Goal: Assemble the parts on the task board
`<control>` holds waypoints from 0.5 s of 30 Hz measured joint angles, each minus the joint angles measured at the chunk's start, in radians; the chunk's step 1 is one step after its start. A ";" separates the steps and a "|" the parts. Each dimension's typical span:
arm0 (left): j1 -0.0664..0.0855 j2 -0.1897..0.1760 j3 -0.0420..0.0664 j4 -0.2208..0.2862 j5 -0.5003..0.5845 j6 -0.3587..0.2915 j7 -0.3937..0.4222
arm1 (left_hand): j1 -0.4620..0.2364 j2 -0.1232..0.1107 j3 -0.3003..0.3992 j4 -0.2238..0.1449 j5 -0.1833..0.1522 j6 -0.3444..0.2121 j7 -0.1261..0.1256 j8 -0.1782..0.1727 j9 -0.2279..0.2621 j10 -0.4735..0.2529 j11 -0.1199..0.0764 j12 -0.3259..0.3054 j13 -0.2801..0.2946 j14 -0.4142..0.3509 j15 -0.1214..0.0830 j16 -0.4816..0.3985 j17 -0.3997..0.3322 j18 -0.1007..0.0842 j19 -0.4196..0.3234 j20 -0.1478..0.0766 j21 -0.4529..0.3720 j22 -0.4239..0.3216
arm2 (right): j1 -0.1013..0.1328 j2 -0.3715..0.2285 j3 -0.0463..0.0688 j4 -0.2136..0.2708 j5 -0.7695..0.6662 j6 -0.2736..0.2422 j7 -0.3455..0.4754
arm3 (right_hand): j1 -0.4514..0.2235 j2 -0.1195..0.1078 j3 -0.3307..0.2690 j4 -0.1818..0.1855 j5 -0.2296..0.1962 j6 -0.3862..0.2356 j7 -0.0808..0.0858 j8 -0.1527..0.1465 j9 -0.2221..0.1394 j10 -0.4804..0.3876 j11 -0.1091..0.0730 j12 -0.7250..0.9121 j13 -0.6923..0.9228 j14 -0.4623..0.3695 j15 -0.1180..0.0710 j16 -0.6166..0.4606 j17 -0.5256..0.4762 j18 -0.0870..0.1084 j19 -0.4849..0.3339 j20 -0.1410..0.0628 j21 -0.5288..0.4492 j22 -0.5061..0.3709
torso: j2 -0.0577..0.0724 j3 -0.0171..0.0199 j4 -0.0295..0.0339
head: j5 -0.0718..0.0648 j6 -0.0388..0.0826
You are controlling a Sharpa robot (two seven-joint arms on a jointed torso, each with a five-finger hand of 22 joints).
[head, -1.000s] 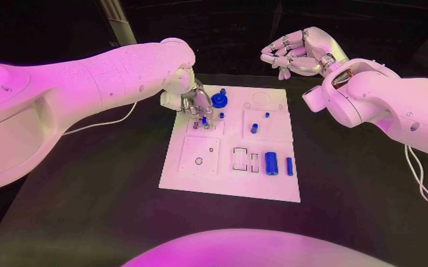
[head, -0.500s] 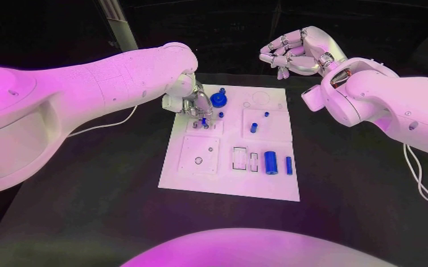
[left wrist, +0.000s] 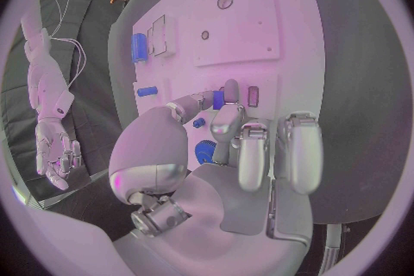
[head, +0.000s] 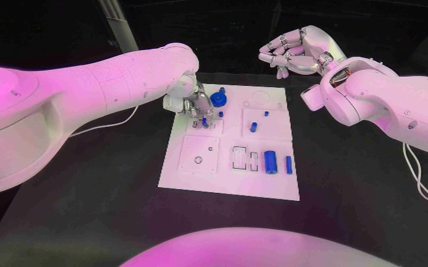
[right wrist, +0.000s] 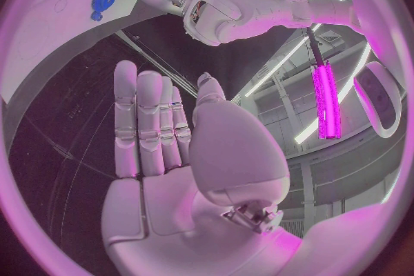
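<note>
Left hand (head: 198, 105) still pinching small blue part (head: 204, 120) over task board (head: 223, 174), right hand (head: 294, 52) unchanged, raised, holding nothing

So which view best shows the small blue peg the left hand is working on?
The left wrist view: the small blue peg sits partly covered at the fingertips of the left hand. In the head view it is partly hidden. In the right wrist view I cannot make it out.

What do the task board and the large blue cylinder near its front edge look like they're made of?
Task board: likely rigid plastic or painted sheet, matte white, flat with crisp cut recesses. Large blue cylinder: probably moulded or printed plastic, smooth with a slight sheen, uniform colour. Neither is certain.
</note>
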 measured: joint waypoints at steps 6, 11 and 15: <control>0.000 0.000 0.000 0.003 -0.002 0.002 0.000 | 0.000 0.000 0.000 0.000 0.000 0.000 0.000 0.000 0.000 0.000 0.000 0.000 0.000 0.000 0.000 0.000 0.000 0.000 0.000 0.000 0.000 0.000 | 0.000 0.001 0.000 0.000 -0.001 0.001 0.000 | 0.000 0.000 0.000 0.000 0.000 0.000 0.000 0.000 0.000 0.000 0.000 0.000 0.000 0.000 0.000 0.000 0.000 0.000 0.000 0.000 0.000 0.000 | 0.000 0.0000 0.0006 | 0.000 -0.001; -0.001 -0.001 0.000 0.005 -0.002 0.006 0.000 | 0.000 0.000 0.000 0.000 -0.001 0.000 0.000 -0.001 0.000 0.000 0.000 0.000 0.000 0.000 0.000 0.000 0.000 0.000 0.000 0.000 0.000 0.000 | 0.000 0.001 0.000 -0.001 -0.001 0.002 -0.001 | 0.000 0.000 0.000 0.000 0.000 0.000 0.000 0.000 0.000 0.000 0.000 0.000 0.000 0.000 0.000 0.000 -0.001 0.000 0.000 0.000 0.000 -0.001 | 0.000 0.0000 0.0009 | 0.002 -0.002; -0.001 -0.002 0.000 0.007 -0.003 0.010 0.000 | 0.000 0.000 0.000 0.000 -0.001 0.000 0.000 -0.002 0.000 0.000 0.000 0.000 0.000 0.000 0.000 0.000 0.000 0.000 0.000 0.000 0.000 0.000 | 0.000 0.001 0.000 -0.001 -0.002 0.002 -0.001 | 0.000 0.000 0.000 0.000 0.000 0.000 0.000 0.000 0.000 0.000 0.000 0.000 -0.001 0.000 0.000 0.000 -0.001 0.000 0.000 0.000 0.000 -0.001 | 0.000 0.0000 0.0009 | 0.002 -0.003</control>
